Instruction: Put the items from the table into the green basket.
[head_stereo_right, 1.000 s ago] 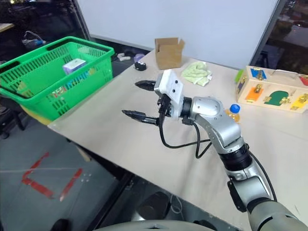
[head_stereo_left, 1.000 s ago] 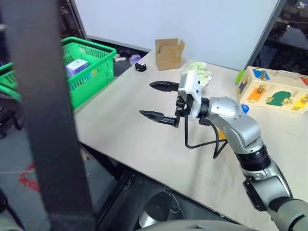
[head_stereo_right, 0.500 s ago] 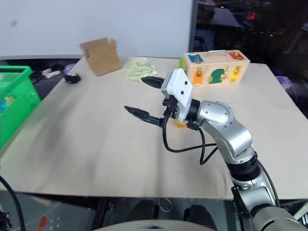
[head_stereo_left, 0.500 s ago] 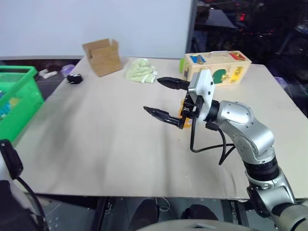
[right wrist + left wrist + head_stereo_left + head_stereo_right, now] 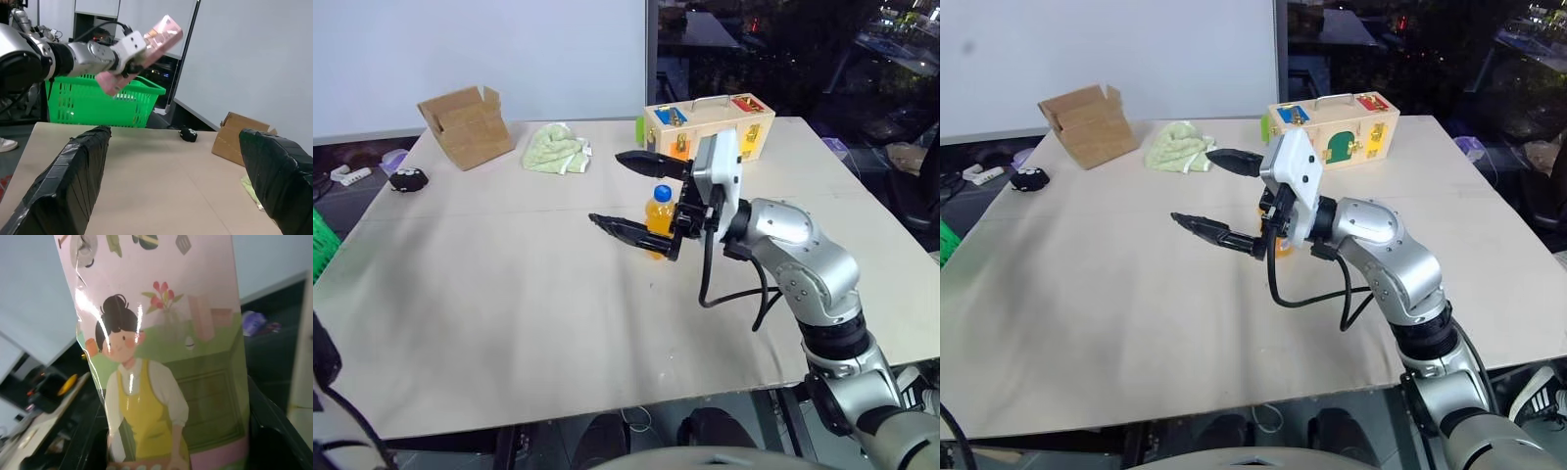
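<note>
Now, left hand (image 5: 128,68) clamped on pink carton (image 5: 161,352), no legible text, right hand (image 5: 628,192) open, empty

Standing upright on the beige table (image 5: 489,294): small orange-drink bottle (image 5: 658,215), blue cap on. Being held tilted in the air over the green basket (image 5: 115,103): long pink carton (image 5: 142,51), printed pictures showing.

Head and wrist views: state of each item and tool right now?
Small orange-drink bottle with blue cap: upright on beige table, capped.
Long flat pink printed carton: gripped in left tool, above green lattice plastic basket.
Right tool: open, empty.
</note>
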Controlling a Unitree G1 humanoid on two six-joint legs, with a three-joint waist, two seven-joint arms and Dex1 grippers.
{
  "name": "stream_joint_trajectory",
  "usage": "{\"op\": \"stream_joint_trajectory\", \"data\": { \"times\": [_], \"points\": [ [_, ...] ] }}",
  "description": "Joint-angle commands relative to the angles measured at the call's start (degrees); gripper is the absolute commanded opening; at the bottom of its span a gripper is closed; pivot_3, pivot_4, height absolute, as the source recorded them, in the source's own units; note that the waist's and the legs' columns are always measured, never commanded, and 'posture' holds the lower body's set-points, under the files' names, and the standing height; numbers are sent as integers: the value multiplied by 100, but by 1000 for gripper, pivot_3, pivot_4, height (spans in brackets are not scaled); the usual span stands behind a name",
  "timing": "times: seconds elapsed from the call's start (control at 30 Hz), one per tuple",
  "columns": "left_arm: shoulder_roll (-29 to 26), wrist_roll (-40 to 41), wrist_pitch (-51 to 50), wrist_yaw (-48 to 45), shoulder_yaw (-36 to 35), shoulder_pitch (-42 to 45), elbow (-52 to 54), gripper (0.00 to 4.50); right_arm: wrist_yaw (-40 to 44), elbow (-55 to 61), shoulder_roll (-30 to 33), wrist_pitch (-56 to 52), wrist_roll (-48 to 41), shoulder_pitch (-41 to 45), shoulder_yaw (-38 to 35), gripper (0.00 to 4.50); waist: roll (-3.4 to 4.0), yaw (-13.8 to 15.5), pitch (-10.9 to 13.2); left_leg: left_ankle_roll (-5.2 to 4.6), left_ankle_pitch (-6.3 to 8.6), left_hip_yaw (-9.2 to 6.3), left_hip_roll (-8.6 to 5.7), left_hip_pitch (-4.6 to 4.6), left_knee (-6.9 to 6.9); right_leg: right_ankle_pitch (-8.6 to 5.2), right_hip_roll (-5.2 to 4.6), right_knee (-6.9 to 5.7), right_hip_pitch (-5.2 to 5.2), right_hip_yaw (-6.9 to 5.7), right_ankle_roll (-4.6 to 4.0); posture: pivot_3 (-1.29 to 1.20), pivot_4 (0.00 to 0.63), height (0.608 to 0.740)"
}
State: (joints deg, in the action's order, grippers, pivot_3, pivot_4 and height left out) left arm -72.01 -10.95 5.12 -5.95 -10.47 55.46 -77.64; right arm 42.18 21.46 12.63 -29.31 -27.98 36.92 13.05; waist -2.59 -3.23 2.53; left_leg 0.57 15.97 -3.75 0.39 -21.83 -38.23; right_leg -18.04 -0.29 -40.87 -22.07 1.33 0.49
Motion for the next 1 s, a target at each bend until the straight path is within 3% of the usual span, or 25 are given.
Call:
{"op": "stream_joint_trajectory", "data": {
  "times": [0.03,0.33,0.5,0.7,1.0],
  "points": [
    [-357,48,73,215,-97,-70,134,2376,56,21,-46,221,10,136,-39,4500,1,6,1,0,0,1,0,0,0,0,0,-1,0,1,0,93,15,740],
    [-35,646,383,-919,-482,438,284,2376,151,-139,1,412,117,65,-7,4500,-1,206,0,0,0,5,-3,-5,0,0,-7,-3,-5,-2,0,104,16,740],
    [-203,512,365,-372,-380,696,307,2376,133,-111,-7,422,145,23,47,4500,-9,272,-2,0,0,0,-4,-12,-5,0,-8,-1,-5,-8,0,105,24,740],
    [-472,-95,475,-1,165,207,197,2376,157,-110,-85,468,67,-29,58,4500,0,257,3,0,0,6,-8,-7,-3,0,-11,-1,-5,-3,1,107,27,740],
    [-661,-148,456,223,91,-936,46,2376,442,-149,-210,678,-205,-48,-68,4500,-4,296,1,0,0,2,-10,-6,-4,0,-19,-4,-2,-10,1,98,25,740]
  ]
}}
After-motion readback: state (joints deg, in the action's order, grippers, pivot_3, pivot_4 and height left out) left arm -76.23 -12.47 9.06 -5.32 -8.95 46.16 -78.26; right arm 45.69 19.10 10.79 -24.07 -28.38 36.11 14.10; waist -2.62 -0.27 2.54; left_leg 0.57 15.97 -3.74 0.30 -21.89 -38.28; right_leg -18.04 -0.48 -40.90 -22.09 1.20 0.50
